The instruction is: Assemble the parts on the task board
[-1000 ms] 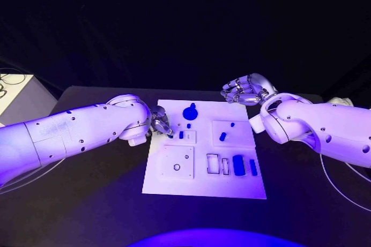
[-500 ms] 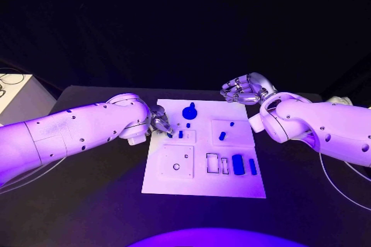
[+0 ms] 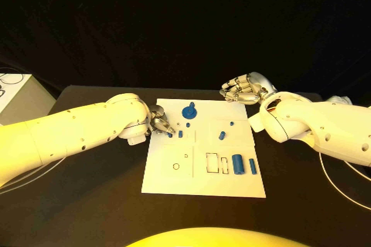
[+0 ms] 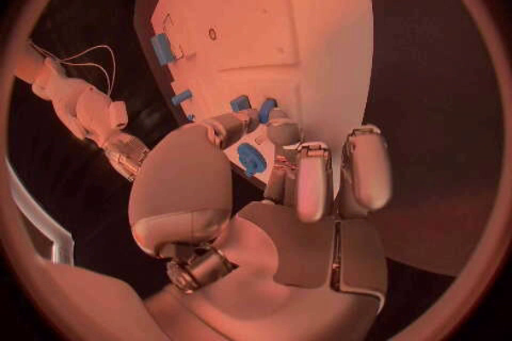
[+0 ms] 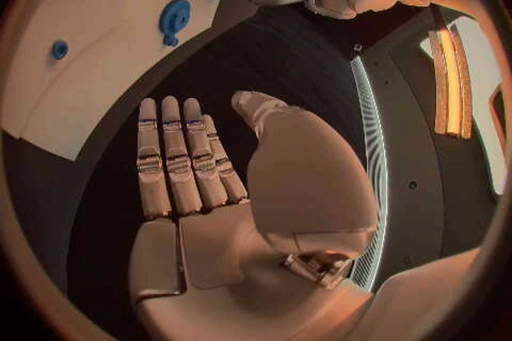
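The white task board (image 3: 202, 184) lies in the middle of the black table. My left hand (image 3: 160, 123) is at the board's left edge, and its thumb and a finger are nearly closed above a small blue part (image 3: 170, 134) (image 4: 242, 103) on the board, holding nothing. Beside it lie two more small blue parts (image 3: 181, 133) (image 3: 188, 125). A round blue disc (image 3: 189, 112) (image 5: 174, 17) sits at the far end. My right hand (image 3: 246, 89) (image 5: 203, 179) hovers off the board's far right corner, fingers half curled, holding nothing.
Two long blue parts (image 3: 237, 164) (image 3: 253, 166) lie near the board's right side next to rectangular slots (image 3: 213, 162). Another blue part (image 3: 222, 134) lies mid-board. A round hole (image 3: 176, 166) is at the near left. A pale box (image 3: 19, 99) stands at the table's far left.
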Robot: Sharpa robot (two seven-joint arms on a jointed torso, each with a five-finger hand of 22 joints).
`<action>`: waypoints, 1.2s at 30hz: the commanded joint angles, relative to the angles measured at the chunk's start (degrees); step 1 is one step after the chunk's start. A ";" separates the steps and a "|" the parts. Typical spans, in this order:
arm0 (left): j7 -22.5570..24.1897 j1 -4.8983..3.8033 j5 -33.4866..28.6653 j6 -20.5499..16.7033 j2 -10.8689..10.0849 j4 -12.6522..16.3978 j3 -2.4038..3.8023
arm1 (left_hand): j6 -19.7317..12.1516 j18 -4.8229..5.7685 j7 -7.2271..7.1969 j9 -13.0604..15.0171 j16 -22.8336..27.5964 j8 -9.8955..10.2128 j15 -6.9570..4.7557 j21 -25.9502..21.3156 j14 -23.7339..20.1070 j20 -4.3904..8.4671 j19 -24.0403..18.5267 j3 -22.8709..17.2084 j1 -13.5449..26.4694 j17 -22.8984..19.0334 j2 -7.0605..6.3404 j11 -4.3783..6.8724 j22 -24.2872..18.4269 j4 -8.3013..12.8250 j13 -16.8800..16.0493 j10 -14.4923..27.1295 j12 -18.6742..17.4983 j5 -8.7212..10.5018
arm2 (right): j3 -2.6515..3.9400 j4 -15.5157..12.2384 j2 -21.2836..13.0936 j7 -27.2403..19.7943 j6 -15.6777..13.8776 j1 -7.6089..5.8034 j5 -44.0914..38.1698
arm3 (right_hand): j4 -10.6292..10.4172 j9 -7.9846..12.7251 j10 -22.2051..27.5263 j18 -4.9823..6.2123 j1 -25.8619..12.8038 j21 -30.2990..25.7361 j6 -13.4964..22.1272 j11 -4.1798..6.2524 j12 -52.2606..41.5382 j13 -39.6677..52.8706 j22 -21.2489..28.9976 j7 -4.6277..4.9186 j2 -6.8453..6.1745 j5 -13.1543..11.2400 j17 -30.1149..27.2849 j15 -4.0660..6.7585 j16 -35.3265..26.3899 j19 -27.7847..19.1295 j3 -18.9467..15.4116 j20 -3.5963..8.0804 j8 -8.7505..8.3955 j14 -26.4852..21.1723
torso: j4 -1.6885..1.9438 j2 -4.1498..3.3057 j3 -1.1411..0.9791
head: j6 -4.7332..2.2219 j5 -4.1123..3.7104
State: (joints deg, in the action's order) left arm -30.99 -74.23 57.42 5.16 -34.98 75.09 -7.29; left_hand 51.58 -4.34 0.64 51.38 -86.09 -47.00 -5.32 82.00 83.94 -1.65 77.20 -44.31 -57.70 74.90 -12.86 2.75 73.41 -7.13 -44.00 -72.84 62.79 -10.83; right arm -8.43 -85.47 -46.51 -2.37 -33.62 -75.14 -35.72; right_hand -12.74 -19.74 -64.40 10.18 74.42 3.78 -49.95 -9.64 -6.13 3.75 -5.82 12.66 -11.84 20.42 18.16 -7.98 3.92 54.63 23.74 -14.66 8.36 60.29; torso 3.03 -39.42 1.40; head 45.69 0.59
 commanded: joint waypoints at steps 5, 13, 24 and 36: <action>-0.38 0.26 -0.76 1.66 0.24 0.08 -0.15 | 0.20 0.37 0.19 1.31 -0.38 0.48 -0.48 -0.02 4.36 0.33 0.23 1.27 0.63 8.80 -0.05 0.14 0.07 -0.37 -0.03 0.06 0.30 0.34 | 0.01 -0.13 -0.04 -0.72 0.84 0.02 -0.17 | 0.21 0.07 -0.14 0.36 -0.43 -0.06 -0.26 -0.15 0.35 -0.09 0.05 0.85 0.13 0.32 -0.05 -0.01 -0.05 -0.58 0.20 0.01 -0.27 -0.38 | -0.01 0.03 0.00 | 0.08 -0.08; -0.41 0.26 -0.76 1.69 0.24 -0.07 -0.15 | 0.41 0.37 0.22 1.30 -0.40 0.58 -0.46 -0.08 4.36 0.33 0.25 4.42 1.23 8.82 -0.46 0.11 0.08 -1.75 0.13 0.19 0.41 0.34 | 0.01 -0.18 -0.11 -0.70 0.83 0.02 -0.17 | 0.22 0.08 -0.15 0.36 -0.46 -0.07 -0.28 -0.15 0.35 -0.09 0.12 0.85 0.12 0.34 -0.14 -0.03 -0.08 -0.63 0.21 -0.01 -0.27 -0.45 | 0.04 0.05 0.00 | 0.12 -0.15; -0.20 0.28 -0.63 0.24 -0.19 -0.11 -0.14 | 0.75 0.38 0.34 1.42 -0.51 0.70 -0.38 -0.17 4.39 0.33 0.32 13.33 2.26 8.97 -0.90 0.00 0.14 -6.15 0.20 0.24 0.81 0.67 | 0.01 -0.18 -0.13 -0.73 0.80 0.02 -0.17 | 0.21 0.08 -0.16 0.35 -0.49 -0.08 -0.29 -0.15 0.34 -0.08 0.15 0.85 0.11 0.34 -0.19 -0.05 -0.10 -0.66 0.20 -0.02 -0.27 -0.50 | 0.00 0.04 0.04 | -0.06 -0.17; 2.35 0.32 -1.07 -4.53 -1.78 1.79 0.78 | -1.53 -0.03 1.35 0.81 0.54 2.44 0.31 -1.23 3.89 0.00 -1.06 17.54 -0.06 7.17 -0.34 -0.89 -1.65 -8.89 6.88 4.39 -3.42 0.19 | 0.01 -0.08 -0.11 -0.75 0.82 0.05 -0.17 | 0.20 0.09 -0.18 0.34 -0.54 -0.10 -0.30 -0.16 0.34 -0.08 0.22 0.86 0.09 0.34 -0.28 -0.08 -0.14 -0.73 0.19 -0.04 -0.27 -0.60 | -0.02 0.04 0.12 | -0.13 -0.42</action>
State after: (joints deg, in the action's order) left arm -30.47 -73.90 57.05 3.27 -36.71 76.50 -6.62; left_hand 50.33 -4.34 1.98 52.24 -85.74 -44.75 -5.31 81.09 83.94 -1.72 76.45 -27.18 -57.42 74.94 -13.19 1.92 71.87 -16.05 -37.49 -68.68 59.59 -10.33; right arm -8.43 -85.51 -46.63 -2.40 -33.53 -75.11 -35.69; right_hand -12.74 -19.75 -64.40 10.18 74.42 3.78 -49.95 -9.64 -6.13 3.75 -5.66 12.66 -11.84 20.42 17.94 -8.19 3.92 54.21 23.74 -14.65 8.36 60.07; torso 2.98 -39.40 1.50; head 45.52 0.23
